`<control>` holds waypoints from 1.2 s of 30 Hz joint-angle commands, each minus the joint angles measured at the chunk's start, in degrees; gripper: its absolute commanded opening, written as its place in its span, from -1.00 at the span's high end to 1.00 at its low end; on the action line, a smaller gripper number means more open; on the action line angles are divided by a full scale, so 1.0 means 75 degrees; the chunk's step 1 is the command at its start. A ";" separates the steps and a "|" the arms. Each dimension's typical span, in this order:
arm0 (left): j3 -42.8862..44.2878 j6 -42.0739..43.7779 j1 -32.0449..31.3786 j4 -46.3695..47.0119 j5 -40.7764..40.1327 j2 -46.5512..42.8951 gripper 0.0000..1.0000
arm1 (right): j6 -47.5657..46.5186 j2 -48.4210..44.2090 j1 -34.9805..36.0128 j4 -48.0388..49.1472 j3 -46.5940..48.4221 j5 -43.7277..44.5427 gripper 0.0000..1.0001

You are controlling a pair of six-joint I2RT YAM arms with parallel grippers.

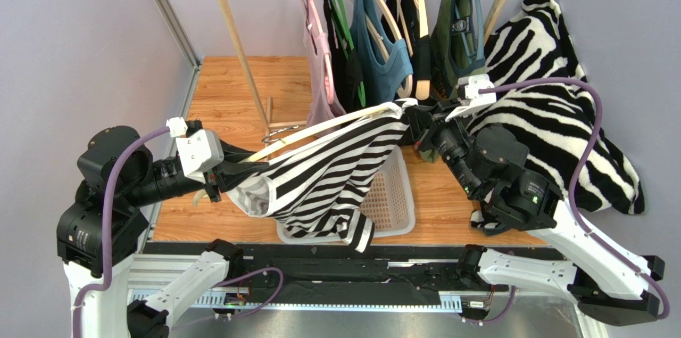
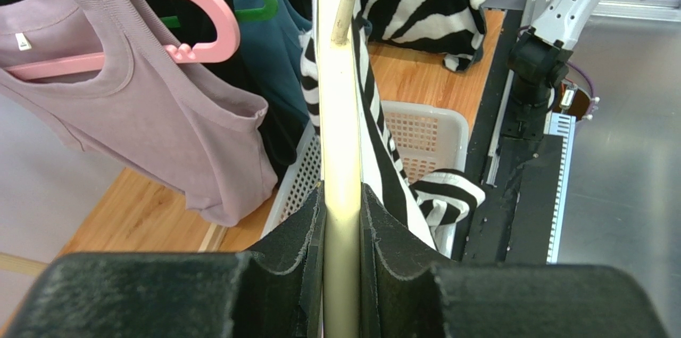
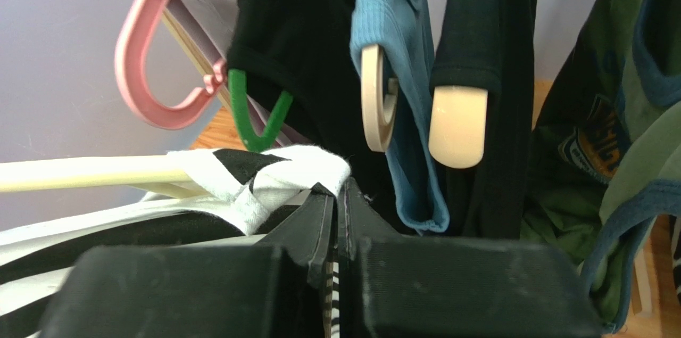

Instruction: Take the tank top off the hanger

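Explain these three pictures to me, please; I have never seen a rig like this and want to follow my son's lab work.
These are two robot arms bolted at a table's near edge. The wide picture comes from a fixed camera above and behind them; the other two come from a camera on each wrist. The left fingers clamp a cream hanger. The right fingers are shut on a strap of the striped tank top stretched between the arms. On the table stand a white basket and a clothes rack with more tops; a zebra-print cloth lies at the right.
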 commanded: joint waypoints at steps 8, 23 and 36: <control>0.1102 -0.0103 0.0080 -0.0211 0.0691 -0.0005 1.00 | 0.0471 -0.0039 -0.0666 -0.0876 -0.0541 0.0211 1.00; 0.1840 -0.1171 0.0338 0.0610 0.1208 0.0347 1.00 | 0.0869 -0.0800 -0.0677 -0.1660 -0.1339 0.0514 1.00; 0.2614 -0.2154 0.0561 0.0914 0.2379 0.0652 1.00 | 0.1455 -0.1034 -0.1250 -0.2587 -0.1971 0.0891 1.00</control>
